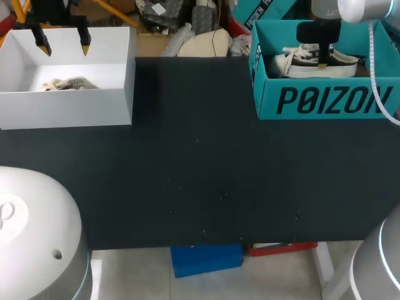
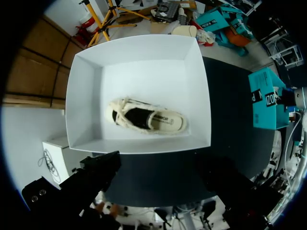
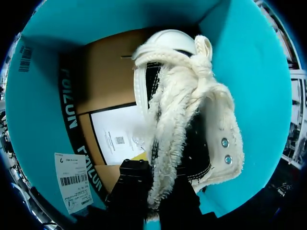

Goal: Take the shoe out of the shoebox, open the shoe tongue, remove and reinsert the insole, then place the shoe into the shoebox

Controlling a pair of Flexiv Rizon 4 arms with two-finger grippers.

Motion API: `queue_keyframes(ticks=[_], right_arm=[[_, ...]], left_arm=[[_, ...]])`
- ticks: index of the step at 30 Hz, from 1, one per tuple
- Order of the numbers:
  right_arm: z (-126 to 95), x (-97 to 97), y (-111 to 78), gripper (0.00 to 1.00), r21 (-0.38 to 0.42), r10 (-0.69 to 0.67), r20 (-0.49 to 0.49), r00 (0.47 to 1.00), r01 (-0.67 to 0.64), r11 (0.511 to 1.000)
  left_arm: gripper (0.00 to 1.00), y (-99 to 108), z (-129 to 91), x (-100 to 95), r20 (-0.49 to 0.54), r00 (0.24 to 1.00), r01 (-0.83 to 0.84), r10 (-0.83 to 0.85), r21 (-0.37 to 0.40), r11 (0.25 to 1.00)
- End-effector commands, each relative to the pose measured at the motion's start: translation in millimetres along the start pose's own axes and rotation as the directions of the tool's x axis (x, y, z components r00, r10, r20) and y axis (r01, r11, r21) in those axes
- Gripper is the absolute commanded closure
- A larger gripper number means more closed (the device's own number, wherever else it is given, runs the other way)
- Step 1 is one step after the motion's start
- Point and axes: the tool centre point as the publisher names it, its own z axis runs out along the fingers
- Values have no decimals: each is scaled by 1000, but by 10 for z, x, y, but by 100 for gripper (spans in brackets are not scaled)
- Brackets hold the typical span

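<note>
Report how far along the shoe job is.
One shoe lies in the white box; the other is gripped in the teal box. In hand: the right gripper is down at it. To do: the rest, from lifting it out to reboxing. The left gripper hangs open over the white box.

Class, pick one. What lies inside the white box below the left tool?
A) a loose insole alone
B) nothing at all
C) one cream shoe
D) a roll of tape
C: the left wrist view shows one cream shoe lying on the floor of the white box, below the left tool.
</note>
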Motion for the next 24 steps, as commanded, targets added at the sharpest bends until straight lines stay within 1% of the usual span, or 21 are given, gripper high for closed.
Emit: queue_keyframes(ticks=[1, 2, 5, 6, 7, 11, 15, 19, 22, 24], right_arm=[[-571, 472, -110, 100, 16, 21, 132, 991, -23, 1000], [-635, 491, -117, 100, 20, 27, 143, 989, -30, 999], [-978, 573, -167, 100, 50, 59, 212, 976, -71, 996], [-1054, 594, -172, 100, 55, 61, 225, 972, -75, 996], [-1204, 642, -174, 100, 65, 67, 247, 967, -86, 994], [-1665, 816, -163, 100, 107, 74, 312, 947, -112, 988], [-2090, 1014, -92, 100, 135, 69, 366, 928, -126, 983], [-2483, 1239, 52, 100, 152, 56, 416, 908, -130, 980], [-2729, 1420, 231, 100, 156, 37, 455, 890, -121, 980], [-2854, 1551, 367, 100, 151, 28, 478, 878, -113, 982]], left_arm=[[0, 4, -2, 6, 3, 1000, 2, -2, -1, 1000], [0, 4, -2, 6, 3, 1000, 2, -2, -1, 1000], [0, 4, -2, 6, 3, 1000, 2, -2, -1, 1000], [0, 4, -2, 6, 3, 1000, 2, -2, -1, 1000], [0, 4, -2, 6, 3, 1000, 2, -2, -1, 1000], [0, 4, -2, 6, 3, 1000, 2, -2, -1, 1000], [0, 4, -2, 6, 3, 1000, 2, -2, -1, 1000], [0, 4, -2, 6, 3, 1000, 2, -2, -1, 1000], [0, 4, -2, 6, 3, 1000, 2, -2, -1, 1000], [0, 4, -2, 6, 3, 1000, 2, -2, -1, 1000]])
